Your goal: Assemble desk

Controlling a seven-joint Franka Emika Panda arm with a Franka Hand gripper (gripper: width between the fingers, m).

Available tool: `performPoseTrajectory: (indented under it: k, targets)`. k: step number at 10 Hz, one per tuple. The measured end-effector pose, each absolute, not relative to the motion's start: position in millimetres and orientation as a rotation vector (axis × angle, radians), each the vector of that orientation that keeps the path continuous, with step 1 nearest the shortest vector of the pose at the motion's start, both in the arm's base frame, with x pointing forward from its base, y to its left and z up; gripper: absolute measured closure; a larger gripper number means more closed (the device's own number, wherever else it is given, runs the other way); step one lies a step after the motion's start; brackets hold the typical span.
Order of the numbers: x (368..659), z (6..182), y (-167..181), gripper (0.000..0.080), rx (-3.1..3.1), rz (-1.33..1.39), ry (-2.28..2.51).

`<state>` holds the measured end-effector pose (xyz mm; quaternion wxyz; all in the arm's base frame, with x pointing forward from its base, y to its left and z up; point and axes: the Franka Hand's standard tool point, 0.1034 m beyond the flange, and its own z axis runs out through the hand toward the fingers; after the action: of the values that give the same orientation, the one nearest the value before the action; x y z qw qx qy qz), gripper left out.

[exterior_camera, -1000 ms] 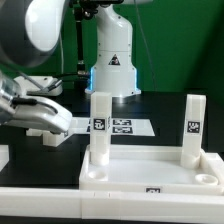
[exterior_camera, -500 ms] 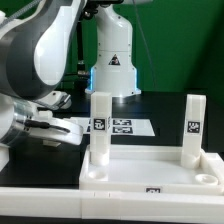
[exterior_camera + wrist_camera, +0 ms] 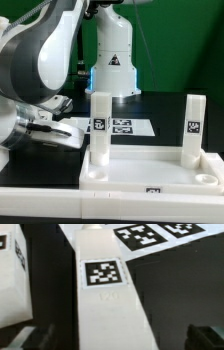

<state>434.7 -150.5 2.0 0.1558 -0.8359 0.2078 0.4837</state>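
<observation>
Nearest, along the front edge of the black table (image 3: 165, 105): a long white plastic bar (image 3: 60, 205).

Just behind the bar is the large white rectangular plastic tabletop panel with raised rim (image 3: 150, 177), lying flat on the table. Two legs stand upright on it:
- A white square plastic leg with a black-and-white tag (image 3: 100, 130) at the panel's far corner on the exterior view's left.
- A second white square tagged leg (image 3: 194, 125) at the far corner on the exterior view's right.

They are well apart from each other.

The two-finger gripper (image 3: 70, 133) is low over the table on the exterior view's left, just beside the first leg. Its white hand points toward that leg, with a gap showing between hand and leg.

In the wrist view another leg, lying on the table, fills the middle, tag (image 3: 103, 273) facing the camera. The dark fingertips (image 3: 35, 338) sit at either side, spread wide and pinching nothing. Cannot tell from this view if they touch the leg. Another white tagged piece (image 3: 10, 280) is cut off at the edge of the picture; cannot tell what it is.

Farther back, past the legs, the marker board (image 3: 128, 127) lies flat on the table. The white robot base (image 3: 112, 60) stands at the table's far edge, with a green backdrop (image 3: 190, 40) behind it.
</observation>
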Motion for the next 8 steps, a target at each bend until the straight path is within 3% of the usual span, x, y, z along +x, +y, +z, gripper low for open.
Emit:
performPoseTrajectory:
  k: [2,8]
  targets:
    - [434.8,2.0,-150.2,0.0511,-2.394,1.385,0.594]
    - [442.0,7.2,-159.7,0.0509,-2.417,1.346,0.542]
